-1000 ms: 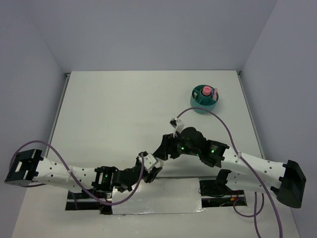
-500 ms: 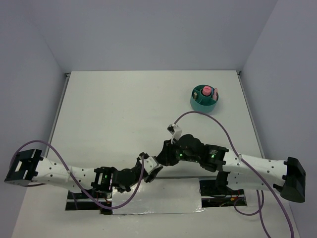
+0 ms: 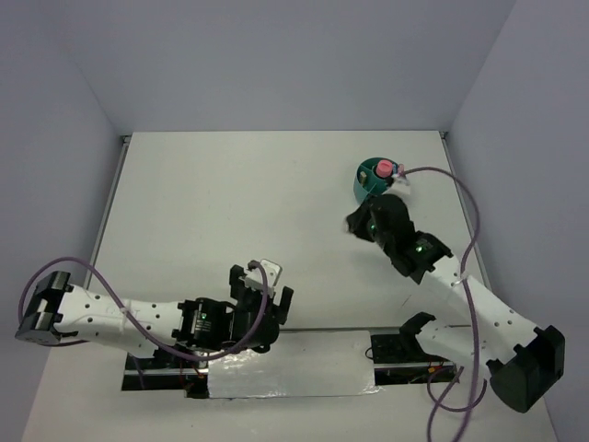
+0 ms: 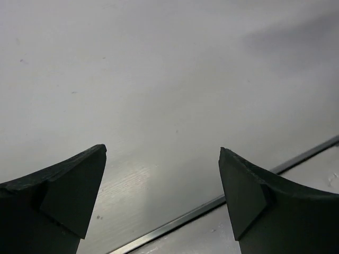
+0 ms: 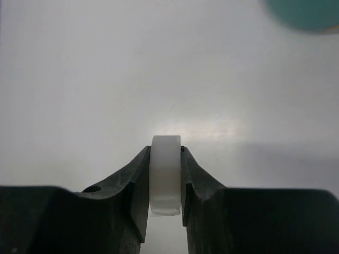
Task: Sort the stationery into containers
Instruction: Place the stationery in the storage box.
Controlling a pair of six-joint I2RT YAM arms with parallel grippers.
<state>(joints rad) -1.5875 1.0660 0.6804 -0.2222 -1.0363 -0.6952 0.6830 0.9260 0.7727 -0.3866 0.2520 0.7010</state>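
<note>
No text, number, brand mark or sign can be read in any of the views. The pink tube [image 3: 380, 169] standing in the teal organizer [image 3: 363, 188] is too small in the top view for any lettering on it to be made out. The white ring [image 5: 166, 174], seen close up in the right wrist view, shows only a plain edge.

Colour key, as I read it from the feeds: teal organizer [image 3: 366, 191]; pink tube [image 3: 381, 168]; translucent white ring [image 5: 165, 177] between matte black fingers [image 5: 132, 185]; plain white table [image 3: 230, 203]; purple cables [image 3: 479, 221]; white, black-dotted arm links [image 3: 488, 318]; lilac-grey walls [image 3: 294, 64].
</note>
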